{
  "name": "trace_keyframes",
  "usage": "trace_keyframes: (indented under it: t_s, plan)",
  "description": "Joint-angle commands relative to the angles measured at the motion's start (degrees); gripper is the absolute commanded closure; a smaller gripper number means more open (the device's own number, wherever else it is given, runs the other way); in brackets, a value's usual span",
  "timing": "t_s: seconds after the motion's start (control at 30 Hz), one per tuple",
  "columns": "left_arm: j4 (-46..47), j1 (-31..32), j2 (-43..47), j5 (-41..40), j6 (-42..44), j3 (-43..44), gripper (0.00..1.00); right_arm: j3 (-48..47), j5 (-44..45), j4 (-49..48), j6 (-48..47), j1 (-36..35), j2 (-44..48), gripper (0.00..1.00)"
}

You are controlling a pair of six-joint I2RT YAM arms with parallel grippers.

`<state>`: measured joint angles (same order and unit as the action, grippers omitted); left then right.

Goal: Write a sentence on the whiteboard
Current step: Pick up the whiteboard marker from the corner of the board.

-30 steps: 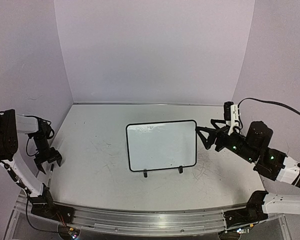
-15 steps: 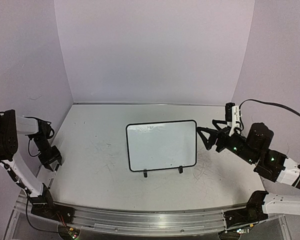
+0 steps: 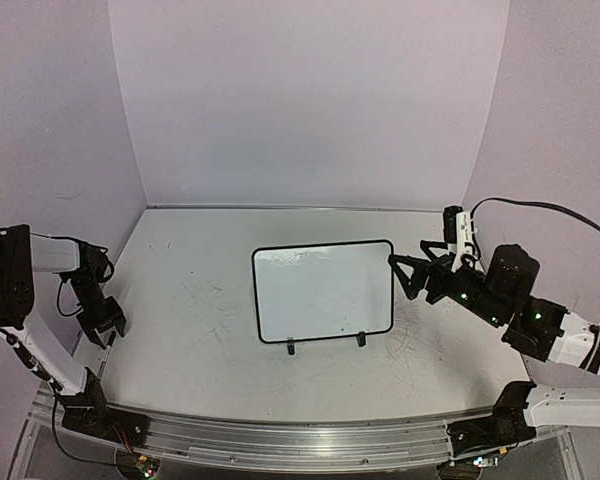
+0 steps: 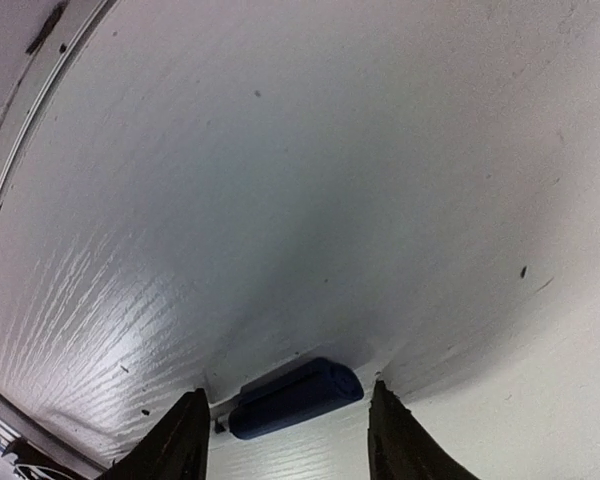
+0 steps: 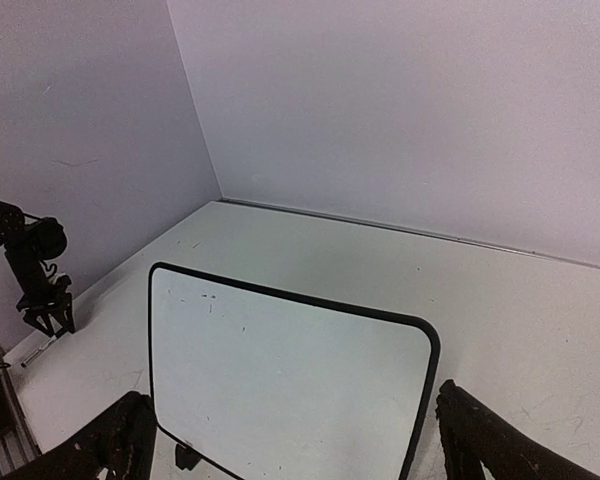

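The left pincer (image 3: 102,322) stood part-closed around a blue marker (image 4: 295,398) at the left edge of the tabletop (image 3: 200,300), grip uncertain. The whiteboard (image 3: 323,290) lay well to its right, centre, just beside the wide-open, empty right pincer (image 3: 408,275).

— Where's the whiteboard (image 3: 323,292)?
— Mid-tabletop (image 3: 200,330). Thin black frame, rounded corners, two black feet (image 3: 291,347) at its six o'clock edge.
— Surface?
— Glossy white, faint marks (image 3: 302,259) toward twelve o'clock.

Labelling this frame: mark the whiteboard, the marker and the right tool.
whiteboard (image 3: 325,298), top view, bare white face.
marker (image 4: 295,397), left wrist view, blue barrel.
right tool (image 3: 400,278), top view, between fingertips.
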<state>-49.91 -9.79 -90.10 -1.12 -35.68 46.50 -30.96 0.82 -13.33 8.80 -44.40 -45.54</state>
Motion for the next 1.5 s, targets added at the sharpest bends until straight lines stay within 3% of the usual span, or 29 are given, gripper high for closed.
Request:
trace_keyframes:
  t_s: [0.0,0.2,0.6,0.87,0.97,1.17,1.3,1.47]
  plan:
    - [-4.83,2.05,0.30,-2.29,-1.38,0.44,0.41,-0.63,0.24,-3.30,-0.54,0.11,-0.38,0.02]
    - [-6.01,4.97,2.12,-1.42,-3.59,-1.01,0.43,-0.59,-0.26,-3.74,-0.45,0.11,-0.69,0.02]
    - [-5.07,6.45,-0.14,-3.81,-5.25,1.99,0.66,0.11,-0.18,-4.25,-0.25,0.11,0.04,0.02]
    - [-1.58,8.76,-2.45,-0.30,-6.51,3.85,0.89,-1.01,2.00,-3.51,0.03,0.11,-1.57,0.02]
    - [-1.22,9.21,-1.44,0.84,-6.58,4.64,0.93,-3.01,2.15,-1.55,-0.18,0.11,-4.41,0.02]
    - [1.30,9.43,7.10,7.69,-9.08,6.06,0.98,-8.67,9.88,6.01,0.85,0.11,-6.40,0.02]
    - [7.12,9.61,15.88,15.79,-14.46,6.71,1.00,-10.62,4.62,6.84,1.61,0.11,-5.56,0.02]
    - [26.77,18.03,25.88,20.64,-30.10,4.89,1.00,-14.48,-6.11,4.07,7.13,-0.45,-10.15,0.02]
